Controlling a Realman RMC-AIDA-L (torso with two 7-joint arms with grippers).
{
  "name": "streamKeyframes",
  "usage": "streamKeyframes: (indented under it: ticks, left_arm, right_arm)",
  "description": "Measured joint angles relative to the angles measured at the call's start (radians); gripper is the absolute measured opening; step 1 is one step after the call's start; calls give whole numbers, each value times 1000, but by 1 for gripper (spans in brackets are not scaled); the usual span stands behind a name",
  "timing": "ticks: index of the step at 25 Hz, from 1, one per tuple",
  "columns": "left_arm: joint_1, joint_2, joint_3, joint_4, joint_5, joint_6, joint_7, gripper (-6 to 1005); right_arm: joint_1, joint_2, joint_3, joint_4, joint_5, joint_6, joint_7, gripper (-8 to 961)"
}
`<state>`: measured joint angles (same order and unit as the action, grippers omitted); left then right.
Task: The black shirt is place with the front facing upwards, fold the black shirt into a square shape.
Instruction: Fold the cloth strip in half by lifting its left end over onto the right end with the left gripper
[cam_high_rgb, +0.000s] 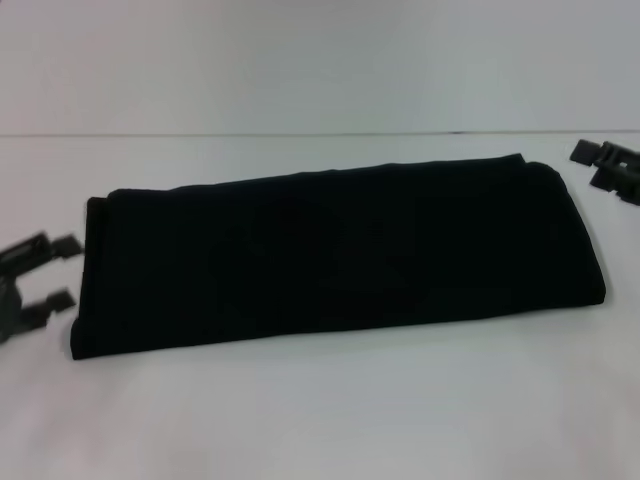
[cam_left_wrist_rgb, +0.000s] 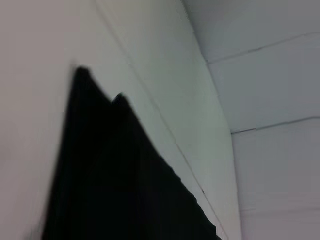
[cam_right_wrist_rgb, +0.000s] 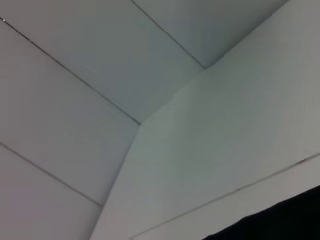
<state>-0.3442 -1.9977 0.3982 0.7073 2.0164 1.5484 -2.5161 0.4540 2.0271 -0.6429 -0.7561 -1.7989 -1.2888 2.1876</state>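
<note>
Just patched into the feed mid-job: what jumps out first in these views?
The black shirt, folded into a long band, lies across the middle of the white table. The left gripper, fingers apart, sits just off the band's left end; the right gripper hangs beyond its far right corner.

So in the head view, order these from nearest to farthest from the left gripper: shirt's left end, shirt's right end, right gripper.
From the left gripper:
1. Left end of the black shirt, just beside it.
2. Right end, across the table.
3. Right gripper, far right, beyond the shirt.
</note>
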Motion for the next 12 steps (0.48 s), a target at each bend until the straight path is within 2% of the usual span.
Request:
streamKeyframes:
  ticks: [3,7,12]
  left_arm:
    - [30,-10,-7,-22,8,1,-31,891]
    - [40,-21,-7,-56,48,-37,-58,890]
    - [38,-22,-5,-106,71,-68,-73,890]
  right_arm:
    - [0,4,5,26,10,-10,-25,776]
    - [13,1,20,41,12,-9,-52,825]
    - [20,-3,33,46,14,-16,-65,825]
